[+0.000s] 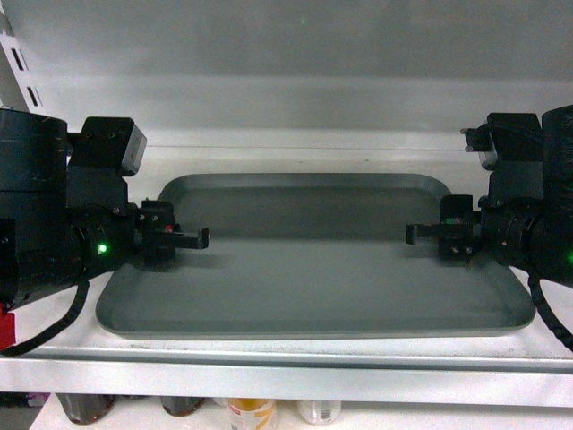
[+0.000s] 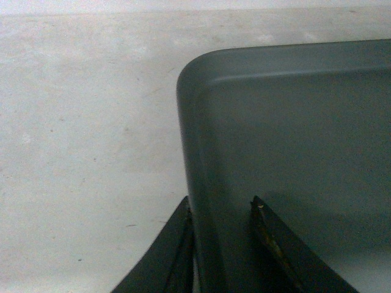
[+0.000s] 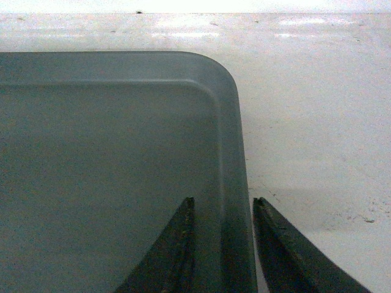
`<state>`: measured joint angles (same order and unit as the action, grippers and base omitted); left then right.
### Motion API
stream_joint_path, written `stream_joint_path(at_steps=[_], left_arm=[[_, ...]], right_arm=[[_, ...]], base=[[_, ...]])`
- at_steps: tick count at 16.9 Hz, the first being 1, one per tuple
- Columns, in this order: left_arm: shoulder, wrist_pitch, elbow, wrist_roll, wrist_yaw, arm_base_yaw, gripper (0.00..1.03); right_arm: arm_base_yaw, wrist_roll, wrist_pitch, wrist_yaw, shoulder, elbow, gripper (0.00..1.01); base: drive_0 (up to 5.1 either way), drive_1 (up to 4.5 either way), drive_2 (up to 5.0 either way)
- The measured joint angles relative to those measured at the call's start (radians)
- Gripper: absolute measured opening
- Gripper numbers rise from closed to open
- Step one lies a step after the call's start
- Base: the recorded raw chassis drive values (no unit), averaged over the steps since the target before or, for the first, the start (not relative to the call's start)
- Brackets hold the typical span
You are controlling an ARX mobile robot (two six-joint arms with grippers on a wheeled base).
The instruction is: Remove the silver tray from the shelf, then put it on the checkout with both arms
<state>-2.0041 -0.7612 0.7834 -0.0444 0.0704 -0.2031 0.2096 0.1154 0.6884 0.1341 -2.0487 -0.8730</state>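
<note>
both arms are matte black. the left arm (image 1: 45,215) has a large rounded cylindrical housing, a boxy block mounted above the wrist, and a single small green indicator light on the wrist face. a black cable loops beneath it, and a red patch shows at its lower edge. the right arm (image 1: 528,206) has a similar boxy wrist, a ribbed black cable hanging below, and a small green-and-red marking on its gripper mount. each gripper, left gripper (image 1: 192,238) and right gripper (image 1: 419,233), carries slim black tapered fingers (image 3: 177,250) with worn, scuffed inner edges.
</note>
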Motion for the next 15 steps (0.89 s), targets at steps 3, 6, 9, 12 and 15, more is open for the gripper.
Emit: stream_joint_path(at_steps=[3, 6, 9, 12, 15], left_arm=[[0.006, -0.005, -0.006, -0.063, 0.011, 0.001, 0.04], [0.027, 0.021, -0.013, -0.075, 0.012, -0.004, 0.04], [0.066, 0.075, -0.018, -0.073, 0.017, -0.010, 0.04], [0.161, 0.137, -0.020, -0.060, 0.017, -0.010, 0.04], [0.243, 0.170, -0.021, -0.060, 0.020, -0.009, 0.04]], right_arm=[[-0.001, 0.009, 0.005, 0.003, 0.004, 0.008, 0.03], [-0.001, 0.017, -0.008, 0.004, 0.019, 0.014, 0.03], [0.000, 0.020, -0.053, 0.011, 0.062, 0.030, 0.03], [0.001, 0.032, -0.107, 0.018, 0.156, 0.053, 0.03], [0.007, 0.034, -0.134, 0.031, 0.248, 0.063, 0.03]], base=[[0.0, 0.00, 0.0], [0.0, 0.00, 0.0], [0.0, 0.00, 0.0], [0.0, 0.00, 0.0], [0.0, 0.00, 0.0]])
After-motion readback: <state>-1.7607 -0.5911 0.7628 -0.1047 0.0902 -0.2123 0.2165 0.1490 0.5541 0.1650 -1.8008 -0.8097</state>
